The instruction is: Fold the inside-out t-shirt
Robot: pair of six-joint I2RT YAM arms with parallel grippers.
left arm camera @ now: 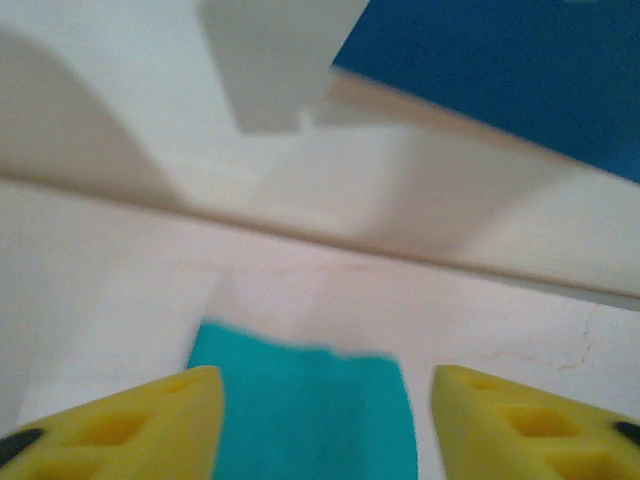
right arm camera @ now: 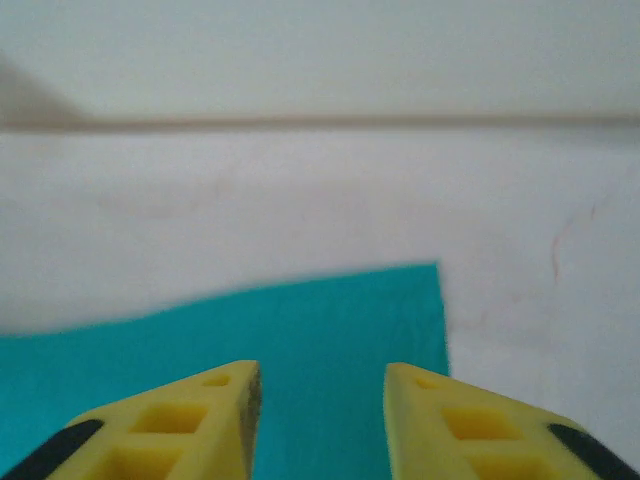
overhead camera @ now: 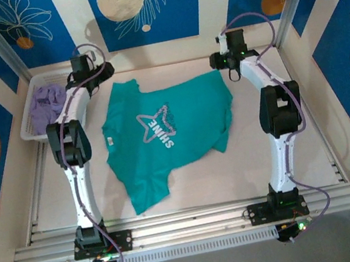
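Left gripper (left arm camera: 325,388) beside "SHINE" t-shirt (overhead camera: 181,106)

The teal t-shirt (overhead camera: 165,153) lies spread flat and slightly askew in the middle of the worktop (overhead camera: 249,165). A pale star print (overhead camera: 157,126) with the word SHINE faces up. A small white tag (overhead camera: 109,140) sits at its left edge, and its lower right corner is rumpled.
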